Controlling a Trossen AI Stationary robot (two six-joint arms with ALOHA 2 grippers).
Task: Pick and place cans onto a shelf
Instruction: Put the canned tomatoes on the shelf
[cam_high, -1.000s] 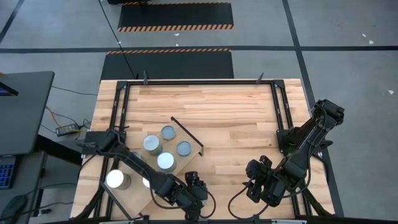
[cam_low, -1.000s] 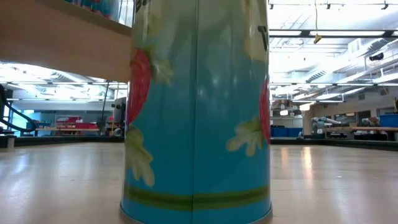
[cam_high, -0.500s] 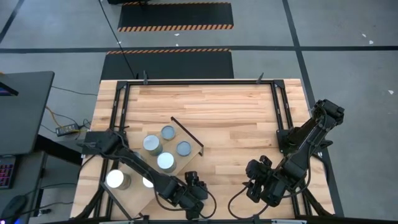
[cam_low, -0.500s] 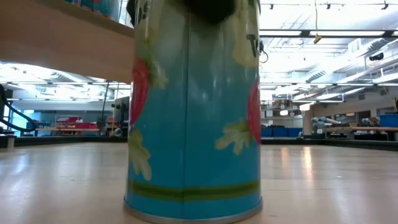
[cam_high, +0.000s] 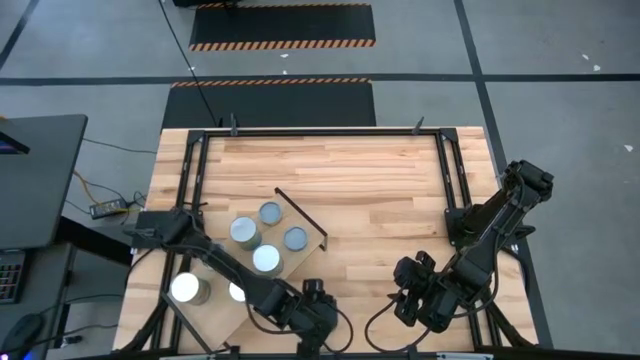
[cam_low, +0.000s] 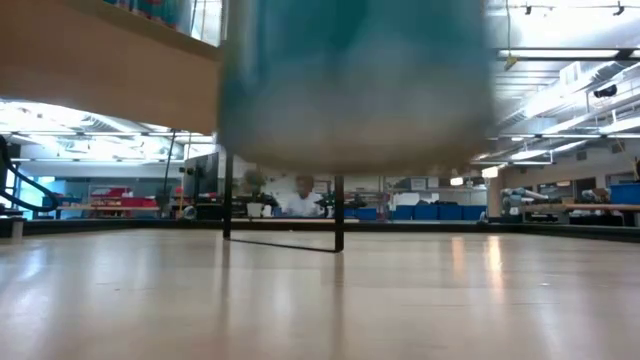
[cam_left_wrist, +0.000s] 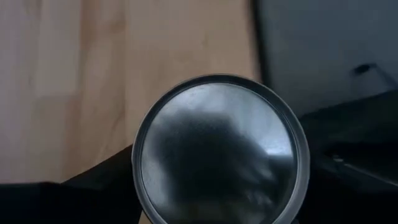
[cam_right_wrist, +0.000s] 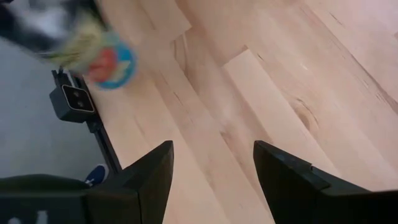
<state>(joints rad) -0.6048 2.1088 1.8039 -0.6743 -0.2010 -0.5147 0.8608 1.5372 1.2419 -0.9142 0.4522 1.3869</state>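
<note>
Half a second ago the can (cam_low: 355, 85) was standing on the bench (cam_high: 380, 190); now we are seeing it clear of the wood, pinched in the left jaws (cam_high: 315, 305) at the near edge. Beneath the jaws the boards are lying bare. The right jaws (cam_right_wrist: 211, 171) are hanging spread over open bench. Six cans (cam_high: 265, 235) are sitting on the shelf (cam_high: 300, 250).

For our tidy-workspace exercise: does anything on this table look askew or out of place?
The long light plywood shelf with a thin black frame sits diagonally on the wood-strip tabletop, not square with its edges. The small silver-topped cans on it stand upright; nothing is spilled.
</note>
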